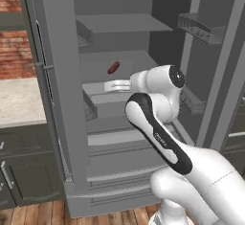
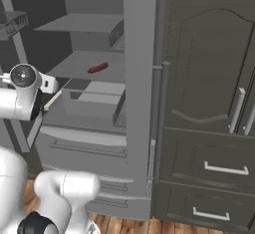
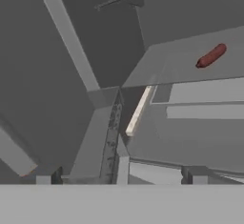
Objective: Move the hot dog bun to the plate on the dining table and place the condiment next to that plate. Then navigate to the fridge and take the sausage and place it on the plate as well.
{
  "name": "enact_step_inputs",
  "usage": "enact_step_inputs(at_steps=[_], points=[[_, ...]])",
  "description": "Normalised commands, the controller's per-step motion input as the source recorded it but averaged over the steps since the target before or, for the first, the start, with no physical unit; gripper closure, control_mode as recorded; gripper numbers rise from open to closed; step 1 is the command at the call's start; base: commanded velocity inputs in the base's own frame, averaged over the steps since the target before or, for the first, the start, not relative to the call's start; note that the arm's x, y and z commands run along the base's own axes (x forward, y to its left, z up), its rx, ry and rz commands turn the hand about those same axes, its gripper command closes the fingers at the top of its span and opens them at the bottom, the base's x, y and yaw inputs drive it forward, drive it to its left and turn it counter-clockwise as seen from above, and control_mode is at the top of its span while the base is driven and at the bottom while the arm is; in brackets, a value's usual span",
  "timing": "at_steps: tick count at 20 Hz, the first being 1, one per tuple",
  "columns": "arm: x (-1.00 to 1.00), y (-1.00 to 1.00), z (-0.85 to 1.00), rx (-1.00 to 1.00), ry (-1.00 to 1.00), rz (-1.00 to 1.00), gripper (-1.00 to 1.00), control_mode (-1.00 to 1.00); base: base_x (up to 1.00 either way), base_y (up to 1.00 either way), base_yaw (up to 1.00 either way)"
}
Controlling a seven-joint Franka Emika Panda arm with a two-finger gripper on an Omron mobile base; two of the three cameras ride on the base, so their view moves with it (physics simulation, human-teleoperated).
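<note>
The sausage (image 1: 113, 67) lies alone on the middle shelf (image 1: 122, 61) inside the open fridge (image 1: 67, 99), tilted, near the shelf's middle. An upper shelf (image 1: 119, 24) sits above it, and a drawer (image 1: 107, 97) sits below. Wire door bins (image 1: 201, 28) hang on the right door. The gripper (image 3: 121, 176) hovers in front of the drawer level, below and to the right of the sausage, its fingers spread wide apart and holding nothing. To the left stand a pale stone counter (image 1: 19, 99), dark cabinets (image 1: 24, 171) and a brick wall (image 1: 16, 51); the floor (image 1: 43, 214) is wood. No writing is readable.
</note>
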Motion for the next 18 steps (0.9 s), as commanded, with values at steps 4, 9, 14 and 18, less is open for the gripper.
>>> enact_step_inputs(at_steps=[4, 9, 14, 18], points=[[0.99, 0.68, -0.04, 0.00, 0.16, 0.00, -1.00, -1.00, 0.00, 0.00, 0.00], [0.96, 0.82, -0.09, 0.00, 0.22, 0.00, -1.00, -1.00, 0.00, 0.00, 0.00], [0.36, 0.73, -0.05, 0.01, 0.17, 0.01, -1.00, -1.00, 0.00, 0.00, 0.00], [-0.16, 0.89, -0.08, 0.00, 0.05, 0.06, -1.00, -1.00, 0.00, 0.00, 0.00]])
